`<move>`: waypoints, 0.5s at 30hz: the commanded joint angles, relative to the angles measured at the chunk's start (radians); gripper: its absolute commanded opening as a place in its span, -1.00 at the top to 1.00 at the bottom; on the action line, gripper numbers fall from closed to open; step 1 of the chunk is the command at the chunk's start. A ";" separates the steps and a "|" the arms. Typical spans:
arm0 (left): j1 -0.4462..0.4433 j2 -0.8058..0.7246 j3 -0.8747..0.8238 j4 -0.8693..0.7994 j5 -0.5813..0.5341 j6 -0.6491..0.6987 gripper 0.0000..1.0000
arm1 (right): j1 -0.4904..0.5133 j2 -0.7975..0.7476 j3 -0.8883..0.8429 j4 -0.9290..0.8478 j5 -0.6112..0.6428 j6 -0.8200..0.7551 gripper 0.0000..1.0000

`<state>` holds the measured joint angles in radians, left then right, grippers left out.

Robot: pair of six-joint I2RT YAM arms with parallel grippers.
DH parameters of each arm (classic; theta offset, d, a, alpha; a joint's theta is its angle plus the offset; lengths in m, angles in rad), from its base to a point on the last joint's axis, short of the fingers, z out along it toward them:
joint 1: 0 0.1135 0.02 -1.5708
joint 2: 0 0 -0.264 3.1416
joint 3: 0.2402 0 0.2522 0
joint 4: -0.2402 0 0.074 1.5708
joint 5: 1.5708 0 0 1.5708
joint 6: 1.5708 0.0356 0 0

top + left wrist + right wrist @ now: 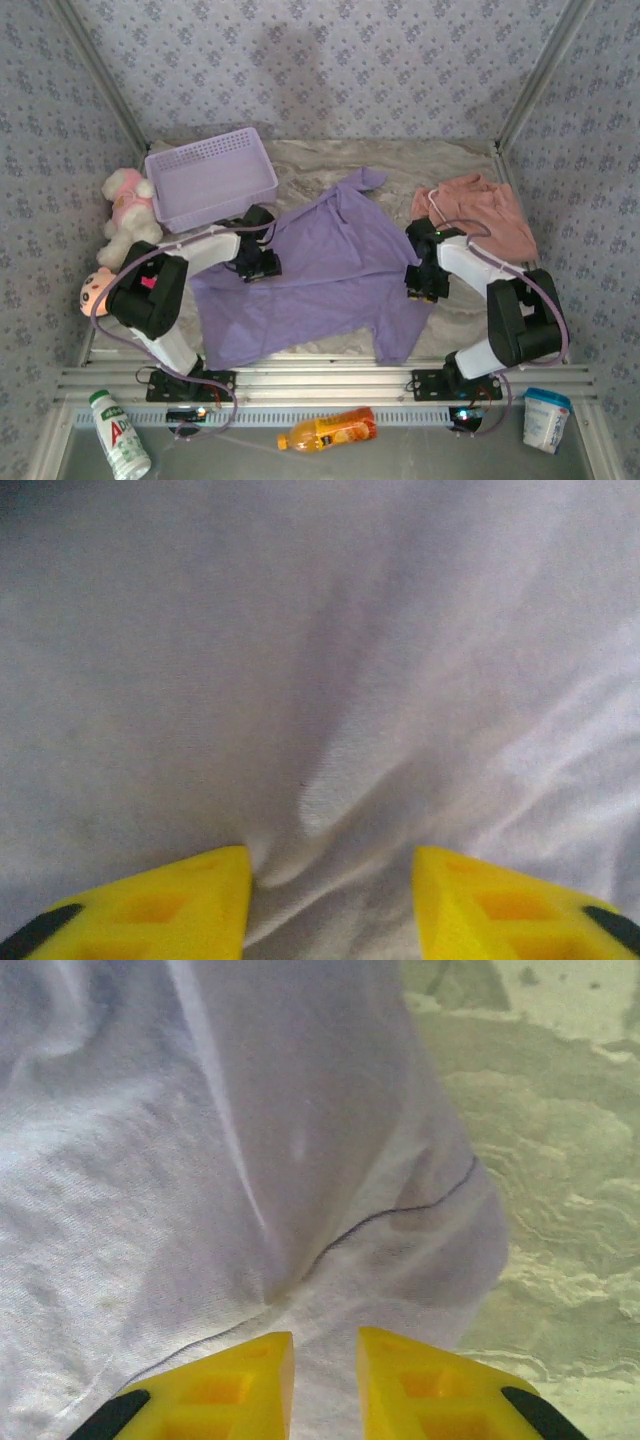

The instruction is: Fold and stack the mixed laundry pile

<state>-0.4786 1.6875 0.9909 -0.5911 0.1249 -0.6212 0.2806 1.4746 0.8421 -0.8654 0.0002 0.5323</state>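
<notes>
Lavender T-shirt lies flat beneath both jaws: left jaws wide apart astride a cloth ridge, right jaws nearly closed, above fabric near its edge. Salmon-pink garment lies just beyond the right jaws.

You have two garments: a T-shirt and a pink garment, far right. One basket, far left. Two toys, left: a white toy and a pink toy. Two bottles, near: a white bottle and an orange bottle. One tub, near right.
</notes>
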 commanded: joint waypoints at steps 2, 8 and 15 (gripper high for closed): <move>0.029 -0.017 0.168 -0.110 0.011 0.032 -0.44 | -0.005 0.039 0.201 0.023 -0.007 -0.045 0.44; 0.129 0.050 0.292 -0.156 -0.128 0.160 -0.43 | 0.051 0.307 0.535 0.165 -0.056 -0.086 0.21; 0.152 0.072 0.227 -0.148 -0.252 0.284 -0.30 | 0.083 0.602 0.751 0.194 -0.077 -0.052 0.19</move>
<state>-0.3252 1.7470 1.2575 -0.7006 -0.0685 -0.4099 0.3626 2.0022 1.5528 -0.6498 -0.0566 0.4644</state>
